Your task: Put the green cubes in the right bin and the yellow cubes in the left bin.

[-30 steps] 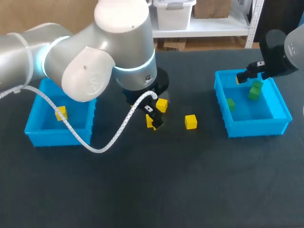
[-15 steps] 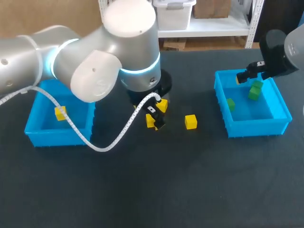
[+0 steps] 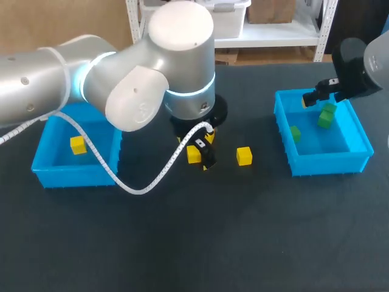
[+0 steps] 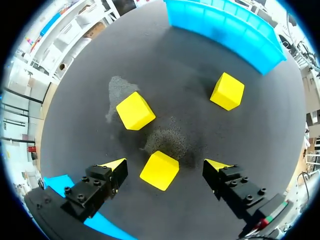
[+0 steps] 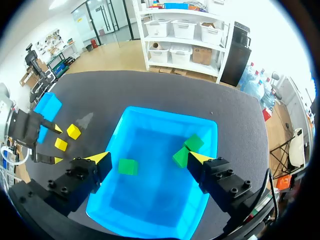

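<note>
the left pincer (image 4: 166,164) hangs over the middle of the worktop (image 3: 194,243), fingers spread wide. a yellow cube (image 4: 159,170) lies on the surface between them and touches neither. that cube looks turned, with corners rather than flat faces toward the fingers. a second yellow cube (image 4: 135,110) lies near it, toward the far edge. a third yellow cube (image 4: 227,91) lies apart, toward the right edge. the left bin (image 3: 61,176), by the left edge, holds a fourth yellow cube (image 3: 77,145). the right pincer (image 5: 149,159) hangs wide and empty over the right bin (image 5: 150,200), by the right edge, where three green cubes (image 5: 128,166) lie. the step in hand seems to be grasping the middle cube. it would be best to turn the wrist until the fingers face flat sides, then lower straight down. close squarely without nudging the second cube, and lift clear before carrying it to the left bin.
</note>
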You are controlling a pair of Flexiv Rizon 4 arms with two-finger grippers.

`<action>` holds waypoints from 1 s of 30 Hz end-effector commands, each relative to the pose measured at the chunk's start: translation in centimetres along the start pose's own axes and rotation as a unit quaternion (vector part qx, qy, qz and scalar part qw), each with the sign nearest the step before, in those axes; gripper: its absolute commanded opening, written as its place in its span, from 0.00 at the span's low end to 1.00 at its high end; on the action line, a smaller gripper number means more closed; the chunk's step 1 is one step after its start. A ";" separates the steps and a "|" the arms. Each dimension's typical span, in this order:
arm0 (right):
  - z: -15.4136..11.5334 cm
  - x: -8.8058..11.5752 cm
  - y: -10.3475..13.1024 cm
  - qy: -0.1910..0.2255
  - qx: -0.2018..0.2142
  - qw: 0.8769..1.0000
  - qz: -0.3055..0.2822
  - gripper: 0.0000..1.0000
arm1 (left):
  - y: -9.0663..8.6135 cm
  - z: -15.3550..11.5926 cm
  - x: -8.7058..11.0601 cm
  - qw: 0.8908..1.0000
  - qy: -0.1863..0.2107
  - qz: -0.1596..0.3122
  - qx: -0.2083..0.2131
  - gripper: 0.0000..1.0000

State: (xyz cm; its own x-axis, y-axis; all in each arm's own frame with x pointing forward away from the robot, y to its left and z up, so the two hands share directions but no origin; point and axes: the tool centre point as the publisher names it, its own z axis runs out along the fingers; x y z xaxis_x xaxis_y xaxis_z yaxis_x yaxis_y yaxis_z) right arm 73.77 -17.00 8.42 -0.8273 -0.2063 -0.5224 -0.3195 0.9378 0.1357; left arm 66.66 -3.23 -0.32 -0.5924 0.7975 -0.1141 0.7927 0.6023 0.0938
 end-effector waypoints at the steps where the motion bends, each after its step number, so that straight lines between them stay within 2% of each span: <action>1: -0.1 0.1 0.1 -0.002 0.002 1.000 0.000 1.00 | 0.3 0.0 0.3 1.000 0.001 0.002 0.002 0.92; 2: -0.1 0.1 0.1 -0.002 0.002 1.000 0.000 1.00 | 0.3 0.0 0.4 1.000 0.001 0.002 0.002 0.48; 3: -0.1 0.1 0.1 -0.002 0.002 1.000 0.000 1.00 | 0.3 0.1 0.5 1.000 0.001 0.003 0.002 0.36; 4: -0.1 0.1 0.1 -0.002 0.002 1.000 0.000 1.00 | 0.4 0.1 0.6 1.000 0.002 0.003 0.002 0.13; 5: -0.1 0.1 0.1 -0.002 0.002 1.000 0.000 1.00 | 0.4 0.2 0.7 1.000 0.002 0.002 0.002 0.00; 14: -0.1 0.1 0.1 -0.002 0.002 1.000 0.000 1.00 | 1.0 0.3 1.5 1.000 0.003 -0.007 -0.001 0.00; 21: -0.1 0.1 0.1 -0.002 0.002 1.000 0.000 1.00 | 2.4 -0.8 1.9 1.000 -0.014 -0.017 -0.013 0.00; 26: -0.1 0.1 0.1 -0.002 0.002 1.000 0.000 1.00 | 4.4 -2.8 2.1 0.998 -0.039 -0.041 -0.023 0.00; 30: -0.1 0.1 0.1 -0.002 0.002 1.000 0.000 1.00 | 7.1 -4.9 2.5 0.994 -0.061 -0.086 -0.030 0.00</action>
State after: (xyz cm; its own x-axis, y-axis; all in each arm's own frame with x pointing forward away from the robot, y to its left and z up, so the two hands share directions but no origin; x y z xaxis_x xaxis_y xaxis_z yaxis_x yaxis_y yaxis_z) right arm 73.77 -17.00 8.42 -0.8273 -0.2063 -0.5225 -0.3195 0.9378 0.1357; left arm 70.28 1.26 3.41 -0.6898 0.6920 -0.2130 0.6806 0.7201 0.1354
